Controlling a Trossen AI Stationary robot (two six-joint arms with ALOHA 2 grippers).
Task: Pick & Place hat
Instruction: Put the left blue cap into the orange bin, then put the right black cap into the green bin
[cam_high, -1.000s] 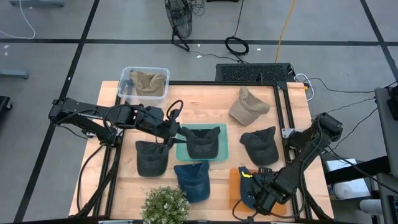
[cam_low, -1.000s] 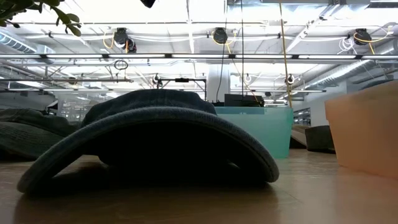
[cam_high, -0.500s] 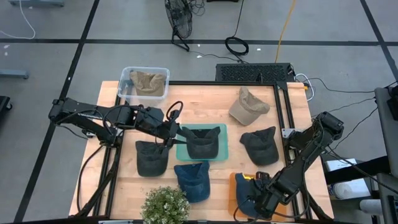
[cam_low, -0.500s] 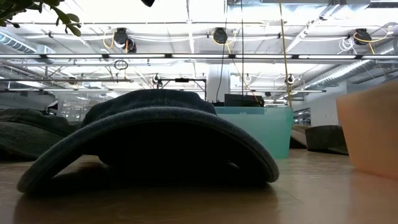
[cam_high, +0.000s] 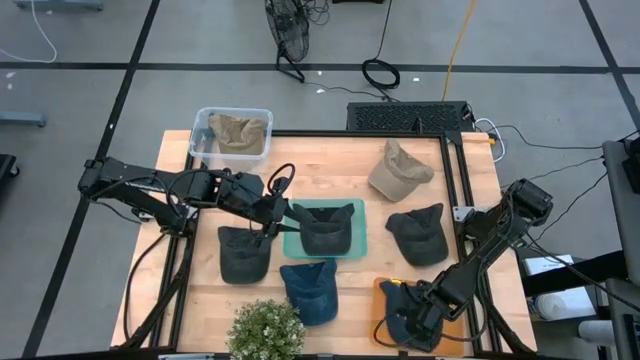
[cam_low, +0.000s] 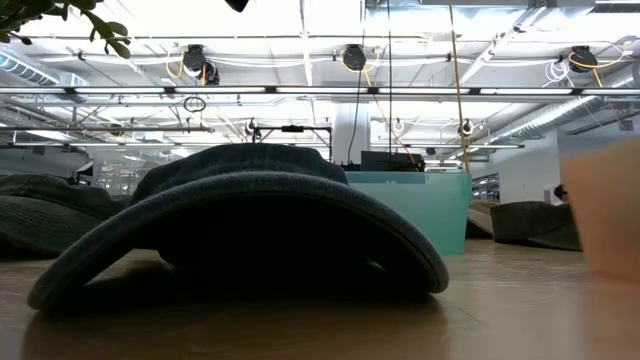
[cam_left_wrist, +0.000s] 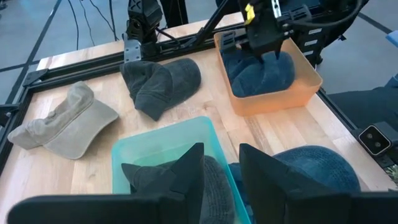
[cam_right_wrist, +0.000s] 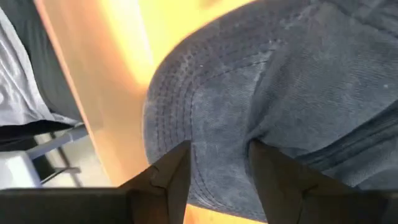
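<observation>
Right end effector (cam_high: 408, 318): down inside the orange bin (cam_high: 381, 295) at the desk's near right corner, right over the dark blue hat (cam_left_wrist: 261, 73). In the right wrist view its two fingers (cam_right_wrist: 171, 171) stand apart with the hat's fabric showing between them, not pinched, so it is open.
Dark blue hat: lies in the orange bin, crown up, filling most of it.
Left end effector (cam_high: 283, 215): held at the left edge of the teal tray (cam_high: 293, 245), well above the desk. Its fingers (cam_left_wrist: 186, 171) show a gap in the left wrist view with nothing between them.
Teal tray: mid-desk, with a dark grey cap (cam_high: 327, 230) in it.
Other caps: one dark cap (cam_high: 243, 252) left of the tray, a blue cap (cam_high: 310, 288) in front of it, a dark cap (cam_high: 418, 234) to the right, a tan cap (cam_high: 398, 170) farther back.
Clear bin (cam_high: 203, 128): back left corner, with a tan hat (cam_high: 238, 131) inside.
Plant (cam_high: 266, 330): near edge of the wooden desk (cam_high: 330, 165).
</observation>
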